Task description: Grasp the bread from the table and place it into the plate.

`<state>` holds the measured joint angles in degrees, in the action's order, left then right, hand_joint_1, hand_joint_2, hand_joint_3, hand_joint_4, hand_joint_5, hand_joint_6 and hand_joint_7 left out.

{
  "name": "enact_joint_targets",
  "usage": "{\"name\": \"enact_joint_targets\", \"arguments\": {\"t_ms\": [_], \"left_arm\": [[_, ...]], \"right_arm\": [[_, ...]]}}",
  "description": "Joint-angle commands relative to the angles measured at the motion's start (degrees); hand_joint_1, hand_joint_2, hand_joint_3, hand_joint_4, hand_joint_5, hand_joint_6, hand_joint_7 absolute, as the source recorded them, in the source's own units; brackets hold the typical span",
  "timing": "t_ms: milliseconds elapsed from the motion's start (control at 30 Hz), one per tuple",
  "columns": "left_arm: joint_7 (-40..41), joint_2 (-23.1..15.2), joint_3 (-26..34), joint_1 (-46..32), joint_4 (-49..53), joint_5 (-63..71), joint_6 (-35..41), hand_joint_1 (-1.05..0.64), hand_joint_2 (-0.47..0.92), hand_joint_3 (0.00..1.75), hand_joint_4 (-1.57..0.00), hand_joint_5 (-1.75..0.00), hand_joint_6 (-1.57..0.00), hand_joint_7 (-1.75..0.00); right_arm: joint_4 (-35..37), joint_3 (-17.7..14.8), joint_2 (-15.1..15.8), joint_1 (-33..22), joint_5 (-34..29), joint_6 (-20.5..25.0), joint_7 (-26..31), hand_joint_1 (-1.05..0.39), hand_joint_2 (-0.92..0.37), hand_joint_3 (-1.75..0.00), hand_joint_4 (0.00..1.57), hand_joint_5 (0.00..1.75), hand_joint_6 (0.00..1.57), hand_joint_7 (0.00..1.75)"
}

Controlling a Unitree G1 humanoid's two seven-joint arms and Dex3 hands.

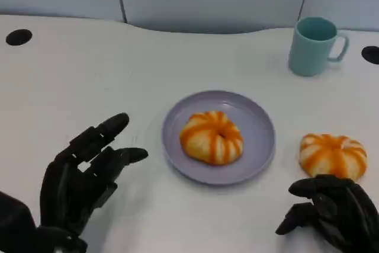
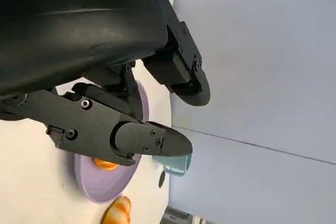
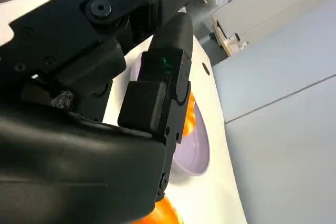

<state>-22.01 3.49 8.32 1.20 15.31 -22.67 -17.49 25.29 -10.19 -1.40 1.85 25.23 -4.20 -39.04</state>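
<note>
A round bread with orange stripes [image 1: 333,156] lies on the white table at the right, beside the plate. A second striped bread [image 1: 211,137] sits in the middle of the lilac plate [image 1: 260,128]. My right hand [image 1: 334,208] hovers just in front of the table bread, fingers bent and apart, holding nothing. My left hand [image 1: 83,176] is left of the plate with fingers spread and nothing in it. The left wrist view shows the plate [image 2: 100,184] and the far bread [image 2: 118,211] past its fingers. In the right wrist view the table bread [image 3: 165,213] lies close under the hand.
A teal mug [image 1: 314,45] stands at the back right, well behind the table bread. Two dark round holes [image 1: 19,37] [image 1: 371,54] mark the table's far corners. A grey partition wall runs along the back edge.
</note>
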Motion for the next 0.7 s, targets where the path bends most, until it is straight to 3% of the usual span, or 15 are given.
{"name": "enact_joint_targets", "arguments": {"t_ms": [33,233,400,433,533,700], "left_arm": [[-0.1,-2.5,0.7,-2.7,-1.5,0.0,3.8,-0.35,0.92,0.25,-0.74,-1.18,-0.98,-0.26],[0.7,-2.4,2.0,-3.0,-1.0,-1.1,8.1,-0.3,0.92,0.25,-0.78,-1.22,-1.01,-0.31],[2.0,-2.2,2.9,-3.4,-1.3,-1.8,12.3,-0.23,0.89,0.4,-0.78,-1.25,-0.99,-0.42],[2.1,-2.2,2.9,-3.5,-1.3,-1.7,12.9,-0.21,0.88,0.47,-0.77,-1.28,-0.93,-0.53],[2.0,-2.2,3.1,-3.5,-0.9,-1.1,12.8,-0.22,0.91,0.46,-0.74,-1.32,-0.77,-0.84],[1.9,-1.8,3.4,-3.5,-0.6,-1.4,13.4,-0.22,0.92,0.49,-0.68,-1.4,-0.63,-1.18]], "right_arm": [[-0.4,-0.1,0.7,-0.1,0.4,0.1,-0.3,-1.01,-0.73,0.0,1.57,0.43,1.54,0.01],[-1.2,0.2,0.8,-0.4,0.2,0.6,0.4,-1.01,-0.72,0.0,1.57,0.44,1.55,0.01],[-1.5,0.1,0.7,-0.5,0.5,0.7,0.2,-1.02,-0.72,0.0,1.57,0.45,1.55,0.01],[-1.5,0.1,0.7,-0.5,0.5,0.8,0.2,-1.01,-0.72,0.0,1.57,0.45,1.55,0.01],[-1.5,-0.1,0.8,-0.5,0.6,1.1,0.2,-1.01,-0.72,0.0,1.57,0.45,1.55,0.01],[-0.7,-0.5,1.0,0.0,0.7,0.6,-0.2,-1.02,-0.72,0.0,1.57,0.43,1.55,0.01]]}}
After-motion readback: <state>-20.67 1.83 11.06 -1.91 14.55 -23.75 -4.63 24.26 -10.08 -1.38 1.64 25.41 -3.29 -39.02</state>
